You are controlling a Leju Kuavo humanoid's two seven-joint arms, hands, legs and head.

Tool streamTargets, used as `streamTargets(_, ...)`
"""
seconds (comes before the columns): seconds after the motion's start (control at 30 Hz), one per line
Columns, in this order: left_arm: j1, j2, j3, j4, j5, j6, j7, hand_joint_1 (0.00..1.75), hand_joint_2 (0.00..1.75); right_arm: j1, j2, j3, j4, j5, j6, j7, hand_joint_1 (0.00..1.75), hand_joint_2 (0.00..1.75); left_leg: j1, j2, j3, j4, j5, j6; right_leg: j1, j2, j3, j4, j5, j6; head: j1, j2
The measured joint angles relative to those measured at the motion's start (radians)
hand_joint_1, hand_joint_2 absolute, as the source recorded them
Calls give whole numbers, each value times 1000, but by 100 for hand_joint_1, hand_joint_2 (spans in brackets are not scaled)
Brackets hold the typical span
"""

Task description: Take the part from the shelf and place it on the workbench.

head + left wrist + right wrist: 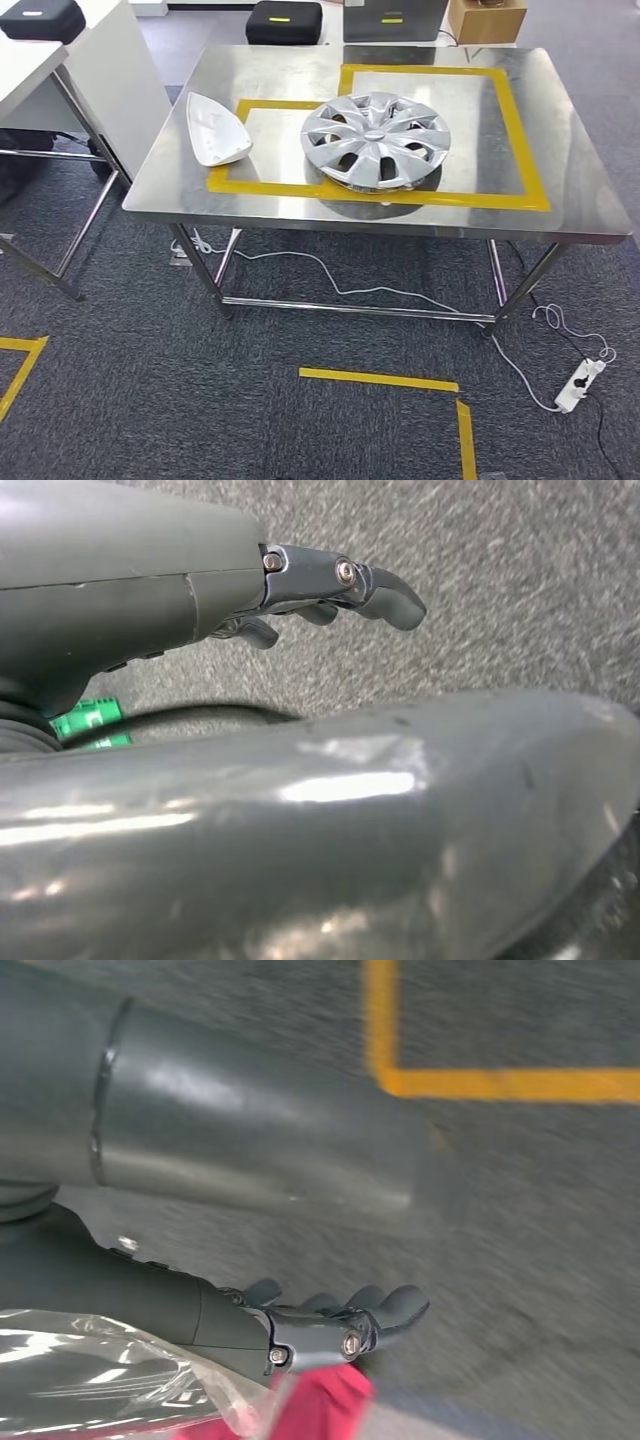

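Parts are lying on the desk (573,190): a hubcap (376,140) inside the yellow tape, a white cover (215,130) just beside it.
Left robot hand (332,590) and right robot hand (340,1325) are hanging over the floor, fingers spread, holding nothing. No shelf or writing is showing, so the robot should probably be turning slowly to find it.

Silver hubcap (376,140) flat on workbench (581,190)
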Motion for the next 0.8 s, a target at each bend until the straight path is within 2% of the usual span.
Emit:
streamTargets(0.03,0,0,0,0,-1,0,0,0,0,-3,-1,-8,22,-2,2,2,0,0,0,0,1,39,-11,1,3,0,-16,8,5,-1,0,0)
streamTargets(0.07,-1,-1,0,0,-3,0,0,0,0,-6,-2,-15,41,-2,5,4,0,0,0,0,20,41,-3,6,6,0,-32,17,10,-1,-1,0)
streamTargets(0.1,-1,-1,0,0,-4,0,0,0,0,-9,-2,-20,57,-3,9,9,0,0,-3,-1,57,2,18,14,10,1,-44,23,13,-2,-1,0)
streamTargets(0.13,-1,-1,0,0,-5,0,0,0,0,-13,-2,-26,71,-6,20,21,0,0,-8,-2,106,-66,41,27,13,2,-55,29,17,-2,-1,0)
streamTargets(0.2,-3,2,0,0,-10,0,-2,0,0,-21,-1,-38,99,-19,59,62,0,0,-19,-5,193,-201,59,54,16,2,-68,35,25,1,0,0)
streamTargets(0.23,-4,3,0,0,-13,0,-2,0,0,-25,-1,-47,112,-28,85,90,0,0,-24,-6,215,-240,60,62,15,1,-72,36,31,6,0,0)
streamTargets(0.27,-5,4,0,0,-15,0,-3,0,0,-28,-1,-55,122,-35,111,116,0,0,-27,-6,221,-256,60,65,13,-1,-76,35,37,11,0,0)
streamTargets(0.33,-6,3,0,0,-16,-1,-4,0,0,-32,-1,-68,140,-43,159,160,0,0,-27,-4,219,-278,80,66,9,0,-81,34,43,22,-1,0)
streamTargets(0.37,-8,2,0,1,-16,-1,-4,0,0,-32,-1,-71,146,-43,179,174,0,0,-24,-2,216,-290,92,69,9,3,-90,43,27,26,-1,0)
streamTargets(0.4,-10,1,0,1,-16,-2,-4,0,0,-33,0,-74,151,-43,198,183,0,0,-20,-1,210,-301,104,71,9,6,-104,70,-4,29,-1,0)
streamTargets(0.43,-13,0,0,1,-16,-2,-4,0,0,-34,0,-75,155,-42,216,188,0,0,-17,1,202,-307,113,71,7,10,-121,115,-50,33,0,0)
streamTargets(0.47,-14,-2,0,2,-16,-2,-5,0,0,-35,0,-75,157,-40,236,190,0,0,-16,1,189,-306,121,70,4,11,-140,175,-96,38,1,0)
streamTargets(0.5,-15,-3,0,2,-16,0,-5,0,0,-36,0,-75,160,-38,253,190,0,0,-15,2,176,-304,130,67,0,12,-153,236,-126,43,2,0)
streamTargets(0.53,-16,-5,0,2,-16,1,-5,0,0,-37,0,-76,162,-36,268,190,0,0,-14,4,163,-301,138,63,-3,11,-157,282,-133,49,2,0)
streamTargets(0.57,-16,-6,0,2,-15,2,-5,0,0,-38,0,-76,164,-34,279,190,0,0,-11,6,148,-294,145,59,-6,11,-148,301,-114,56,2,0)
streamTargets(0.6,-16,-7,0,2,-15,4,-6,0,0,-38,0,-76,165,-32,285,191,0,0,-7,7,130,-285,152,54,-10,11,-124,286,-78,62,3,0)
streamTargets(0.63,-16,-8,0,2,-15,6,-6,0,0,-38,0,-76,166,-31,289,191,0,0,-3,7,111,-273,158,48,-15,11,-85,240,-42,70,3,0)
streamTargets(0.67,-16,-7,0,2,-14,8,-6,0,0,-40,1,-76,166,-30,292,192,0,0,-1,6,92,-259,163,41,-20,13,-36,172,-30,81,4,0)
streamTargets(0.7,-16,-7,0,3,-14,9,-6,0,0,-42,3,-76,166,-29,294,192,0,0,0,5,77,-244,168,34,-21,16,10,103,-36,81,4,0)
streamTargets(0.73,-16,-7,0,3,-13,9,-6,0,0,-43,4,-76,167,-28,295,193,0,0,-1,3,68,-233,173,29,-22,18,38,54,-51,78,3,0)
streamTargets(0.77,-16,-6,0,3,-13,10,-6,0,0,-44,6,-77,167,-27,296,193,0,0,-3,2,64,-227,180,24,-20,20,52,28,-68,71,2,0)
streamTargets(0.8,-14,-7,0,3,-12,10,-7,0,0,-43,6,-77,168,-27,296,194,0,0,-2,1,62,-224,188,20,-17,20,49,23,-69,56,1,0)
